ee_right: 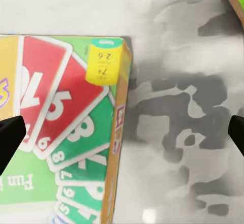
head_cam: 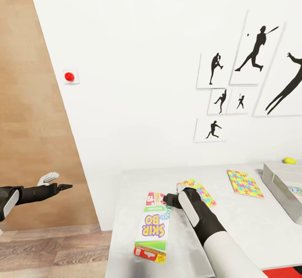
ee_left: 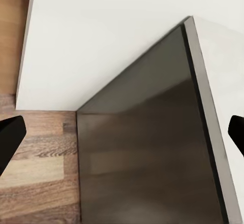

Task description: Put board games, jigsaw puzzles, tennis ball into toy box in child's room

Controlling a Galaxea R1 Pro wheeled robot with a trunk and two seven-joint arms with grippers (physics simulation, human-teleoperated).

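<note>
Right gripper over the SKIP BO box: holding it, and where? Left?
Nothing held. Right gripper is open over the SKIP BO box, fingertips spread wide, not closed on it. Left gripper is open and empty, off the table.

SKIP BO game [head_cam: 152, 227] lies flat at the counter [head_cam: 251, 227] edge; two puzzles [head_cam: 244, 183] beside the grey bin [head_cam: 280, 184], perhaps a ball [head_cam: 289, 160] behind.

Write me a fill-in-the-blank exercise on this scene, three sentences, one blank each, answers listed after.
1. The tennis ball lies just beyond the far edge of the grey ____.
2. The box on the table by the right gripper reads "SKIP ____".
3. The left gripper hangs over the wooden ____, off the table's end.

Answers: toy box; BO; floor
</note>
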